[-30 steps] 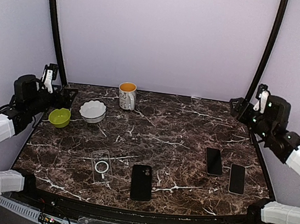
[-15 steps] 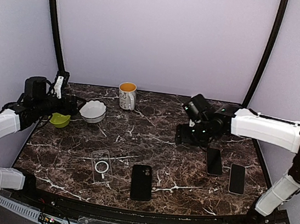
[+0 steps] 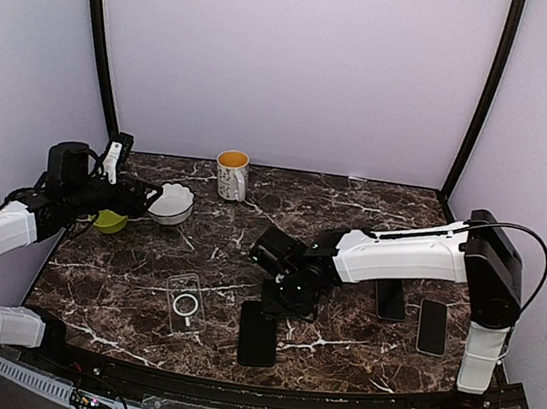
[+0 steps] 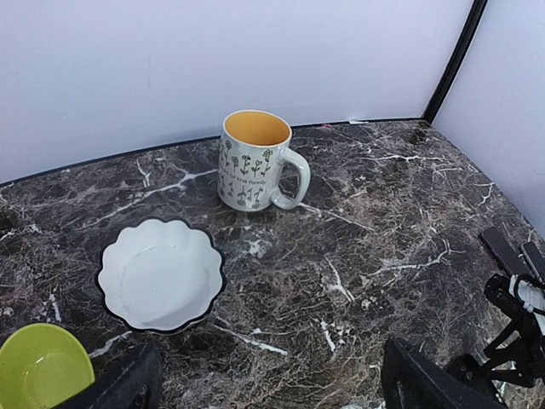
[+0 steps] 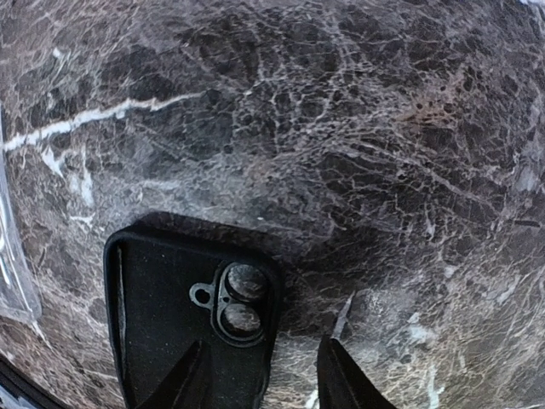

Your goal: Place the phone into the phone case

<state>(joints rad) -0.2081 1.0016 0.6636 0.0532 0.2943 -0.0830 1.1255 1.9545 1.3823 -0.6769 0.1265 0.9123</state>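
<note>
Left fingers (image 4: 128,385) spread wide, empty, held above the back-left tabletop (image 3: 351,225) near green bowl (image 3: 108,220) and white bowl (image 3: 170,203). Mug (image 3: 231,174) stands behind. Clear case (image 3: 185,302) lies flat front left, just left of black case. Right fingers (image 5: 186,388) are partly open, low over black case's camera end, straddling its edge, gripping nothing. Two phones (image 3: 432,326) lie far right.

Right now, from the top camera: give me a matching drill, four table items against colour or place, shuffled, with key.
1. mug
2. scalloped bowl
3. left phone case
4. right phone case

A. black
B. clear, white ring on it
C. orange inside
D. white, beside the green bowl

Pairs: 1-C, 2-D, 3-B, 4-A
</note>
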